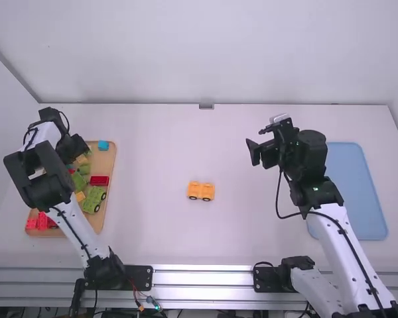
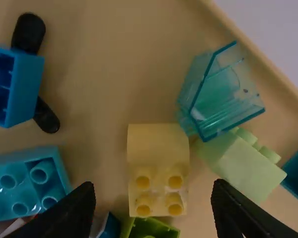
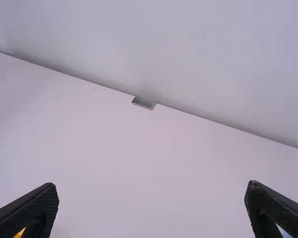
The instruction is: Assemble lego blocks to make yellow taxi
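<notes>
Your left gripper (image 1: pixel 77 151) hangs spread and empty over the light-brown tray (image 1: pixel 111 159) at the left of the high view, with a pale yellow, slope-topped plastic block (image 2: pixel 158 171) lying between its parted fingers in the left wrist view. Your right gripper (image 1: pixel 253 152), right of centre, is also released, and the orange-yellow, wheeled block piece (image 1: pixel 201 191) sits near mid-frame on the white table (image 1: pixel 159 152).

Likely a lab: robot arms (image 1: pixel 350 255), metal rail (image 1: pixel 202 279).
</notes>
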Motion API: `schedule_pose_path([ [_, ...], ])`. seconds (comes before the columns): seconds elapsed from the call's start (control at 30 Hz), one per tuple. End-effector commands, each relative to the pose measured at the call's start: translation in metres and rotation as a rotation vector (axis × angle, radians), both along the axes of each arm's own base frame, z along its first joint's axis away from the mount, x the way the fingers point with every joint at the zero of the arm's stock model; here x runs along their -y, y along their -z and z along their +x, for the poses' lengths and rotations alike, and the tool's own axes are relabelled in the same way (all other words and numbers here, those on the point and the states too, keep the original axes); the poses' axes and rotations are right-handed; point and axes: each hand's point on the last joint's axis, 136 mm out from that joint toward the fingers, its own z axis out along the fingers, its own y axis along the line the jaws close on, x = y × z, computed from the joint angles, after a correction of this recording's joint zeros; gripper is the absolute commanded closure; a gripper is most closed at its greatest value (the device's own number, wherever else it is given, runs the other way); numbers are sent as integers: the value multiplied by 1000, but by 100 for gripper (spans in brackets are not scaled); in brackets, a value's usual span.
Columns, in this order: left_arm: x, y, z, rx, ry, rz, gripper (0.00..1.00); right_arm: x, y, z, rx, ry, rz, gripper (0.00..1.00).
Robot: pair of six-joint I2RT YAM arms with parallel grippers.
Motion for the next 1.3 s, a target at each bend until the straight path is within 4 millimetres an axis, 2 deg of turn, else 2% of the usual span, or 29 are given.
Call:
schedule_pose_path([
  [0.0,3,9,-2,-20,6,-4,39,-2,-22,1,48,-6,11,1],
  [0.2,7,26,-8,-22,6,-5,41,-2,-21,1,44,-6,10,1],
  [0.37,8,32,-10,-22,6,-4,46,-2,-22,1,48,-6,11,1],
  [0.57,6,32,-6,-6,6,6,58,-2,-22,1,47,-6,11,1],
  [0.7,4,30,-3,8,6,12,74,-2,-22,1,48,-6,11,1],
  [0.77,4,27,-3,11,5,15,75,-1,-23,1,49,-6,11,1],
  [0.83,3,17,-4,17,1,15,82,-2,-23,2,52,-6,11,1],
  [0.87,2,7,-4,22,-1,17,89,-1,-23,1,51,-5,11,1],
  [0.9,2,6,-4,24,-3,17,91,-1,-23,1,51,-5,11,1],
  [0.97,5,-20,-1,54,-23,29,98,-1,-23,1,50,-6,11,1],
  [1.0,6,-24,-1,60,-23,30,98,-1,-23,1,50,-6,12,1],
  [1.1,20,-63,-2,103,-38,39,98,-1,-21,1,43,-6,10,1],
  [1.17,27,-70,-2,110,-46,33,98,-1,-21,1,40,-6,10,1],
  [1.23,52,-88,-2,121,-62,16,98,-1,-18,-1,28,-6,9,1],
  [1.27,53,-89,-3,121,-64,15,98,-1,-18,-1,27,-6,9,1],
])
